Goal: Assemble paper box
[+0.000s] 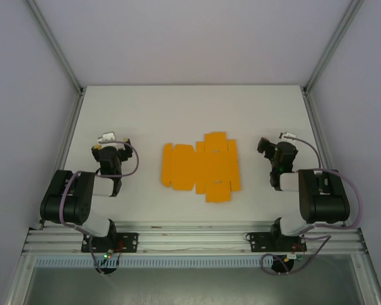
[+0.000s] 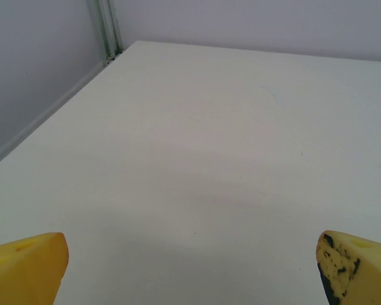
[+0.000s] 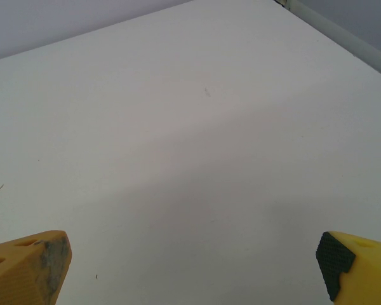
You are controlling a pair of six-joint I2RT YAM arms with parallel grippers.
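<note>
The paper box [image 1: 200, 168] lies flat and unfolded, an orange die-cut sheet at the middle of the white table [image 1: 146, 108], between the two arms and touched by neither. The left gripper [image 2: 190, 273] is over bare table to the left of the sheet, its yellow fingers [image 2: 25, 267] spread wide. The right gripper [image 3: 193, 273], to the right of the sheet, likewise has its fingers [image 3: 359, 264] spread wide, holding nothing.

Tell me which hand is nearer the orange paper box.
Right. The right hand sits just off the paper box's right edge; the left hand sits farther off its left edge.
</note>
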